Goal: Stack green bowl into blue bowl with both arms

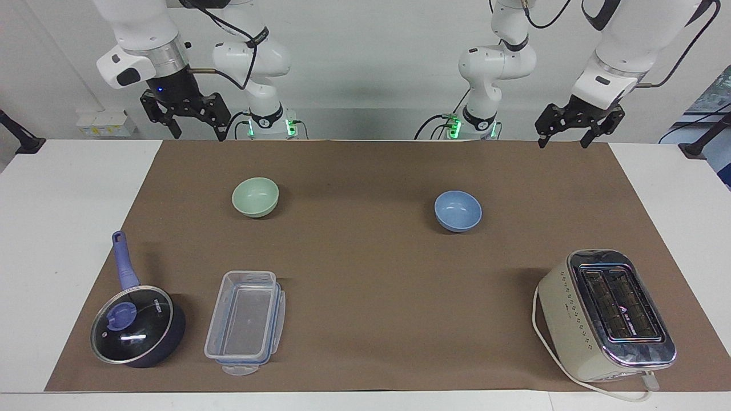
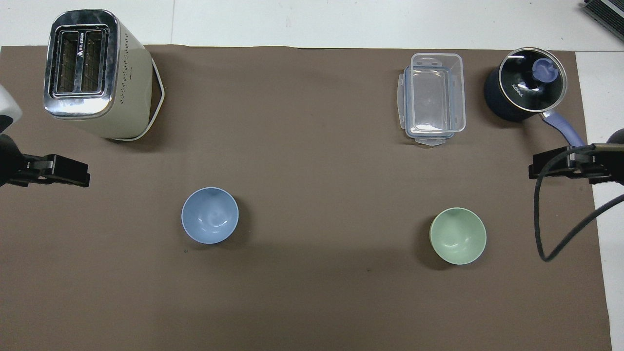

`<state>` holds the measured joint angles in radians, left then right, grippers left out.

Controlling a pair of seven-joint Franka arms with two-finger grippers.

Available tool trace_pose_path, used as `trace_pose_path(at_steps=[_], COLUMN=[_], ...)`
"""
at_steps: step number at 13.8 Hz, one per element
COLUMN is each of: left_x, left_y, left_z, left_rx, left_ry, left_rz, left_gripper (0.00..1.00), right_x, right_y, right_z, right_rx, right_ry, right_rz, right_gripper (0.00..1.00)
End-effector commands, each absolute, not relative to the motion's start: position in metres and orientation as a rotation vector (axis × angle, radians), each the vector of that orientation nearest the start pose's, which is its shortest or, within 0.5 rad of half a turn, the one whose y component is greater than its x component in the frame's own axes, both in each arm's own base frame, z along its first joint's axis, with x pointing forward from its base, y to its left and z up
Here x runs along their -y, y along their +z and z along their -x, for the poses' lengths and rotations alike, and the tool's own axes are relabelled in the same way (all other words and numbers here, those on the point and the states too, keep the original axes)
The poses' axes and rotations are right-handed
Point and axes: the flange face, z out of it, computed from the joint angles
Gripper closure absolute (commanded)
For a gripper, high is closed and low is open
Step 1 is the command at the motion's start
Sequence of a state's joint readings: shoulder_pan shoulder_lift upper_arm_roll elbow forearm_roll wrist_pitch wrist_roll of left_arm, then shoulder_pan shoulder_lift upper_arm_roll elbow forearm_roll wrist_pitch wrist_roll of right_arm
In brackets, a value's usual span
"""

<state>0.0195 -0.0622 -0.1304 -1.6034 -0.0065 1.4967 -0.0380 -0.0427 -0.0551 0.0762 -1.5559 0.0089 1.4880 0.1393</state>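
Facing view: left claw [image 1: 562, 133] and right claw [image 1: 196, 124] hang raised, both spread wide.

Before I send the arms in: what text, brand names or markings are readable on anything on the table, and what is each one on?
"KONKA" - white letters on the glass lid of the saucepan.
Toaster: a white triangle logo with a line of text between its two slots, too small to read.
Clear plastic container: no text visible.
Green bowl and blue bowl: plain, no markings.
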Motion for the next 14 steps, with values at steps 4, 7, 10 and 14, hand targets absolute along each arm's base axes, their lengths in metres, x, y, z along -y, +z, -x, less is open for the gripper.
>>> trace_pose_path(at_steps=[4, 7, 10, 14], left_x=[0.0517, 0.0517, 0.0445, 0.0447], left_y=[0.6322, 0.6316, 0.6308, 0.6303], left_z=[-0.5193, -0.5187, -0.5198, -0.5188], left_rx=[-0.123, -0.123, -0.101, -0.092], left_ry=[0.1, 0.102, 0.105, 0.108], left_rz=[3.118, 3.117, 3.119, 3.12], left_gripper=[0.0, 0.0, 0.0, 0.0], right_x=[-0.0163, -0.0187, -0.0176, -0.0094], right_y=[0.6536, 0.6537, 0.654, 0.654], right_z=[-0.5361, -0.5368, -0.5358, -0.536], right_rx=[-0.18, -0.169, -0.17, -0.189], right_ry=[0.101, 0.083, 0.082, 0.082], right_rz=[3.116, 3.111, 3.114, 3.112], right_gripper=[0.0, 0.0, 0.0, 0.0])
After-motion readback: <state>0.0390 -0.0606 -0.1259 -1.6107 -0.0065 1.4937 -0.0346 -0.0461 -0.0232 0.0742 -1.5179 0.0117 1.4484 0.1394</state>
